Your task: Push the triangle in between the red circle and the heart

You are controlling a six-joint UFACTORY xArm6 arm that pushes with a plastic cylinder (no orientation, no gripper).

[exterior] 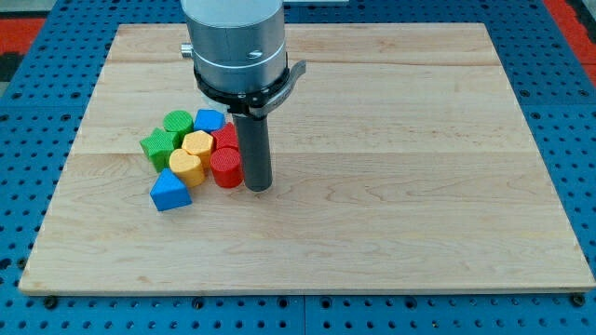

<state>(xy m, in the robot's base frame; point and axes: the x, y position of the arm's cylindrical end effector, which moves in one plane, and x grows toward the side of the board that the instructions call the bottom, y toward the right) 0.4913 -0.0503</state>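
The blue triangle (169, 192) lies at the lower left of a tight cluster of blocks on the wooden board (391, 167). The red circle (225, 167) stands at the cluster's right side, and the yellow heart (187, 166) lies just left of it, touching the triangle's top. My tip (258, 189) rests on the board right beside the red circle's right edge. The triangle is about a block's width to the left of the red circle and below the heart.
The cluster also holds a yellow hexagon-like block (198, 143), a second red block (226, 136), a blue block (209, 120), a green block (178, 122) and a green star-like block (157, 147). The arm's grey body (235, 46) hangs over the board's top.
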